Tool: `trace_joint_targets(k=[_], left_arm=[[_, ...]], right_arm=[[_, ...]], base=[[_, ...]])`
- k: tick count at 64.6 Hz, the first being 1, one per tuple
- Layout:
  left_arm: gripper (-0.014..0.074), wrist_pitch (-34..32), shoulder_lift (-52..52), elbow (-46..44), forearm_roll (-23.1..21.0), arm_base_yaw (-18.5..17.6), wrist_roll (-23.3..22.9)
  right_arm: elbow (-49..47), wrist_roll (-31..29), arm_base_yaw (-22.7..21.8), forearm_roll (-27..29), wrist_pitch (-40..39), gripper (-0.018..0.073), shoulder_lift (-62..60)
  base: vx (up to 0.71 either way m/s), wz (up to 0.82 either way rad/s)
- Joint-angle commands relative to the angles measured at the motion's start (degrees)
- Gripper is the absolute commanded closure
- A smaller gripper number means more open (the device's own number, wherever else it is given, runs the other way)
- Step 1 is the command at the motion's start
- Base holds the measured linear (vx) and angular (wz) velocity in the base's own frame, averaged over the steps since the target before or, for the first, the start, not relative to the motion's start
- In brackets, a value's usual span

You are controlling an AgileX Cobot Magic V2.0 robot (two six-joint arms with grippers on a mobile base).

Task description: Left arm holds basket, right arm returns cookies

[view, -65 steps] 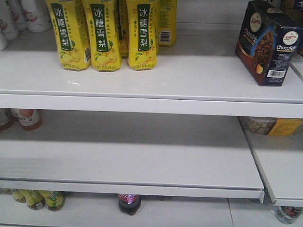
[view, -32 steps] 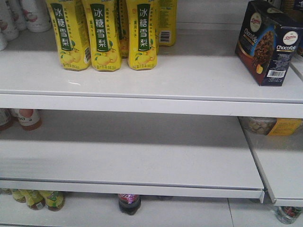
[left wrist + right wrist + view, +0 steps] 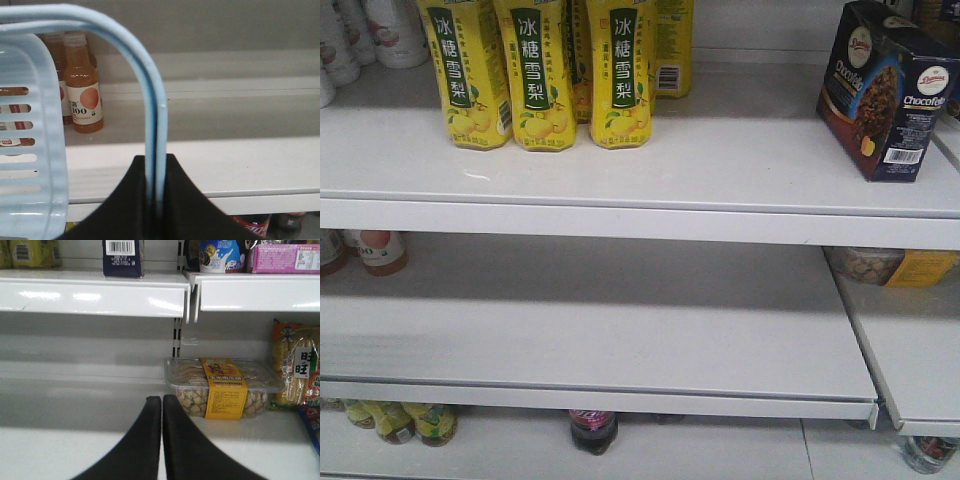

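Note:
The dark navy cookies box (image 3: 890, 88) stands upright at the right end of the top shelf; in the right wrist view its barcode end (image 3: 123, 257) shows on the upper shelf. My right gripper (image 3: 162, 401) is shut with nothing in it, lower down in front of the middle shelf and well below the box. My left gripper (image 3: 155, 165) is shut on the thin handle of the light blue basket (image 3: 30, 150), whose slotted side fills the left of the left wrist view. Neither arm shows in the front view.
Yellow pear-drink bottles (image 3: 540, 70) stand at the top shelf's left. A clear snack tub with a yellow label (image 3: 222, 387) sits on the middle shelf just right of my right gripper. Orange juice bottles (image 3: 82, 90) stand beyond the basket. Shelf edges (image 3: 640, 215) jut forward.

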Motion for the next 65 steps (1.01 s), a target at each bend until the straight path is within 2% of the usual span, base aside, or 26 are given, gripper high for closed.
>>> trace_joint_targets(k=[1,6,13,65], left_arm=[[0.0603,-5.59,-0.98,-1.4,0.46,0.09,1.12],[0.0603,-5.59,-0.98,-1.4,0.46,0.09,1.12],[0.0603,-5.59,-0.98,-1.4,0.46,0.09,1.12],[0.0603,-5.59,-0.98,-1.4,0.46,0.09,1.12]], right_arm=[[1.74,0.74,-0.34,-0.31,-7.48,0.0567,-0.38],[4.37,0.86,-0.34,0.45,-9.71,0.0567,-2.4],[4.22,0.91,-0.34,0.88,-7.52,0.0567,-2.51],[4.16,0.71,-0.34,2.58,-7.71,0.0567,-2.46]], base=[[0.0,0.0],[0.0,0.0],[0.0,0.0],[0.0,0.0]])
